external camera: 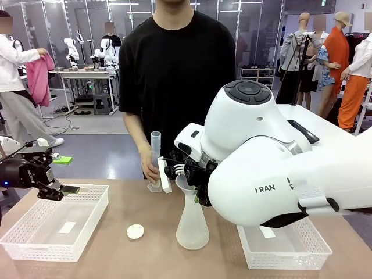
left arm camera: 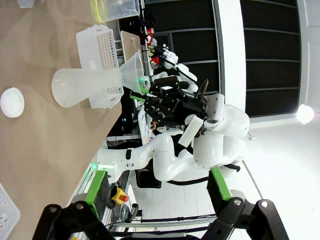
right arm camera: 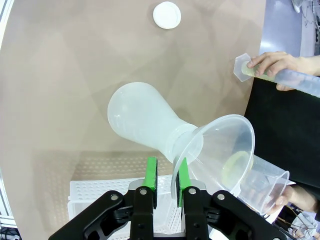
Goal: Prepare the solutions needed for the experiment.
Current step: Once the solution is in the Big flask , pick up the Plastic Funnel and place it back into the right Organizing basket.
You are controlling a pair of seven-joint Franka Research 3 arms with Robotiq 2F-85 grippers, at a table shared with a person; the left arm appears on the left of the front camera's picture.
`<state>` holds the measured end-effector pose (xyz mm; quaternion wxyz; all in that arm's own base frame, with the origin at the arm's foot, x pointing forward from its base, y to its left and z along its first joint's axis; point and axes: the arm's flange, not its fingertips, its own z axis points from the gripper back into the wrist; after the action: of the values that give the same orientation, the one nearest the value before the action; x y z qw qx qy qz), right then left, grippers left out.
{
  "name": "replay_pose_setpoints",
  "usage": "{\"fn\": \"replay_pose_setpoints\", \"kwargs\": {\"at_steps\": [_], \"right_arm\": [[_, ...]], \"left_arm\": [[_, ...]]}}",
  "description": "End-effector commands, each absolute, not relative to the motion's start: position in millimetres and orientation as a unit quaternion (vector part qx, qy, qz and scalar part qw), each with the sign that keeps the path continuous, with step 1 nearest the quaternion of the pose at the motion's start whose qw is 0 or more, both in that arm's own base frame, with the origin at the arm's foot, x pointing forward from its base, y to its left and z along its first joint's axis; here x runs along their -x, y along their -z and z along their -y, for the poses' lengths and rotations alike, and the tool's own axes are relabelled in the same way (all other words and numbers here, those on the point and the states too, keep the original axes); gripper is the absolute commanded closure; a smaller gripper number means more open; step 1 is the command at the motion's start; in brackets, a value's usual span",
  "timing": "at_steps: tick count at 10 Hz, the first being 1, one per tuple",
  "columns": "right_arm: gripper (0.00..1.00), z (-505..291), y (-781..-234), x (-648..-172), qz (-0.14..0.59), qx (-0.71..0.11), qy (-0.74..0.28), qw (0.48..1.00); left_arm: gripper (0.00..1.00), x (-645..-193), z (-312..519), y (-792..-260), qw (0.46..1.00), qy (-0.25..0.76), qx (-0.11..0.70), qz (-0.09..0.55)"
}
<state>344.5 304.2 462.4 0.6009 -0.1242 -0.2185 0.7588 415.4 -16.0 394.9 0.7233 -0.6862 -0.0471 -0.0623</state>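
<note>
White and bulky, my right arm (external camera: 279,174) crosses the front view, wrist angled down at the funnel (external camera: 186,186) seated in the flask (external camera: 192,229); my left gripper (external camera: 65,173) hovers spread wide above a basket (external camera: 35,241). From the left wrist, yellow-green solution (left arm camera: 104,9) pools in a clear beaker (left arm camera: 125,6) beyond the flask. From the right wrist, my right gripper (right arm camera: 166,175) stands narrow, pads astride the funnel's rim; whether they pinch it I cannot tell.
</note>
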Motion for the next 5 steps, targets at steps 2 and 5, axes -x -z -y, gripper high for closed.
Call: {"fn": "replay_pose_setpoints", "kwargs": {"at_steps": [2,5], "right_arm": [[0.78,-304.2,-462.4,-344.5,0.218,0.124,-0.759,0.601],[0.58,-307.2,-477.8,-336.3,0.242,0.132,-0.738,0.616]], "left_arm": [[0.0,-415.1,16.5,-396.9,0.723,0.061,0.687,0.045],[0.0,-415.1,16.5,-396.9,0.723,0.061,0.687,0.045]]}}
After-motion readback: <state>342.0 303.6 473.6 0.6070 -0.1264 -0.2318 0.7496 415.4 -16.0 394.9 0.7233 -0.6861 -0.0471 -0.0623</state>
